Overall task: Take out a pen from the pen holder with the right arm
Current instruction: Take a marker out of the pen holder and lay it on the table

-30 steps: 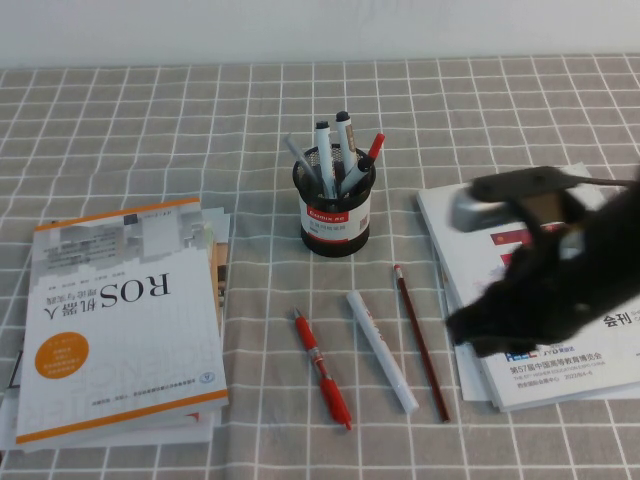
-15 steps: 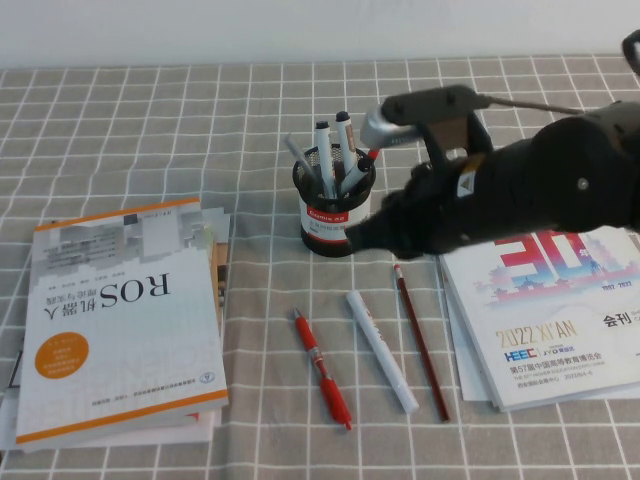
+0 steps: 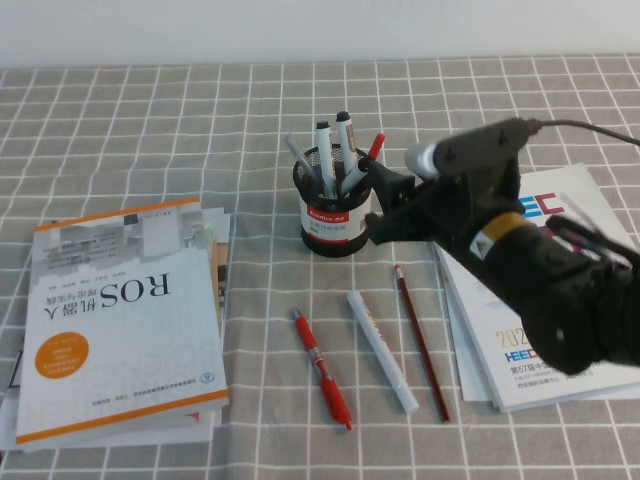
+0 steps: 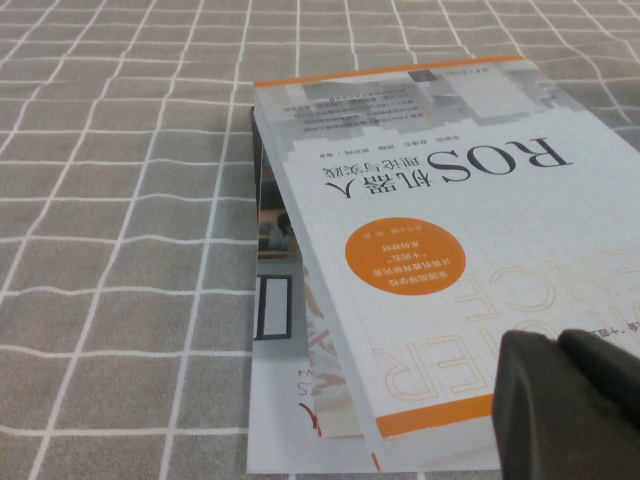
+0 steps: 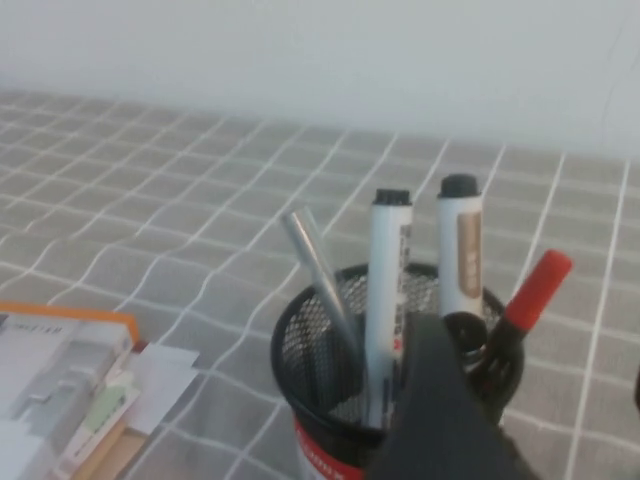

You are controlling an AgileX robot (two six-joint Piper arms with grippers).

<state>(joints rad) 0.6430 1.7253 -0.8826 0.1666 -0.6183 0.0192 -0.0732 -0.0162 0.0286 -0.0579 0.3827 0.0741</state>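
High view: black mesh pen holder [image 3: 336, 215] with a red-and-white label band, upright on the grey checked tablecloth [image 3: 150, 120] near mid-table. It contains two white markers with black caps [image 3: 324, 150] [image 3: 345, 135], a silver pen [image 3: 300, 155] leaning toward the robot's left, and a red-capped pen [image 3: 372, 148] leaning toward its right. The right gripper [image 3: 380, 208] sits just beside the holder on its right, level with the cup's wall, jaws spread and holding nothing. In the right wrist view one dark finger [image 5: 430, 400] stands before the holder's rim.

On the cloth nearer the robot lie a red pen [image 3: 322, 368], a white marker [image 3: 381, 351] and a dark red pencil [image 3: 421, 342], side by side and apart. A stack of magazines [image 3: 545, 375] lies under the right arm.

Left wrist view: the left gripper [image 4: 556, 345] hovers over a corner of the ROS book [image 4: 430, 200], fingers together and empty (it does not appear in the high view).
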